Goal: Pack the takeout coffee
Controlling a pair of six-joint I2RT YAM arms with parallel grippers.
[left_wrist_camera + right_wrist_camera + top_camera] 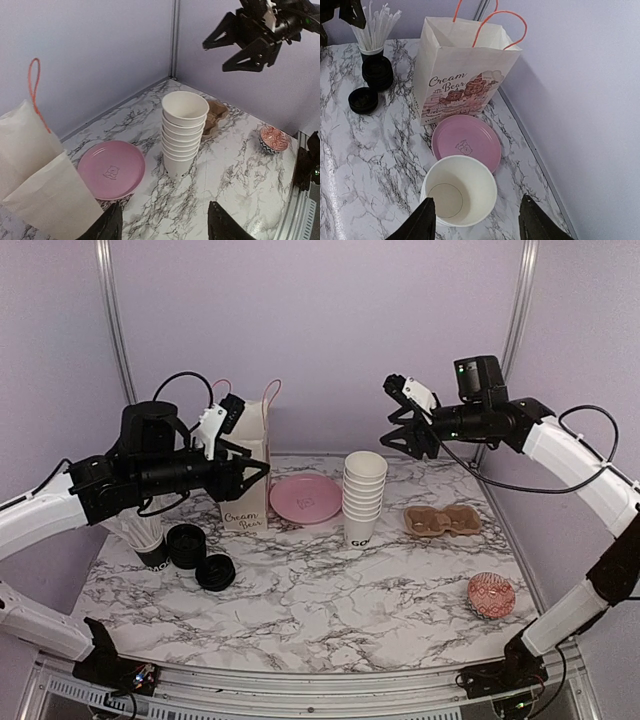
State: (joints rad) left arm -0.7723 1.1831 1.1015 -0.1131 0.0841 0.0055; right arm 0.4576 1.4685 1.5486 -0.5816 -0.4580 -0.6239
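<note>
**Two sets of jaws apart, nothing held**

The marble table bears every item. The paper bag, upright and open-topped at rear left, serves as reference.

- The left gripper hangs close to the bag's top, fingers apart, empty.
- The right gripper hangs high and well right of the bag, fingers apart, empty.
- The stack of white paper cups, nested and unlidded, stands right of the bag, outside it.
- The pink plate lies just right of the bag.
- The cardboard carrier lies farther right.
- The straw cup and black lids, in two piles, sit left of the bag.
- The patterned bowl sits farthest right.
</note>
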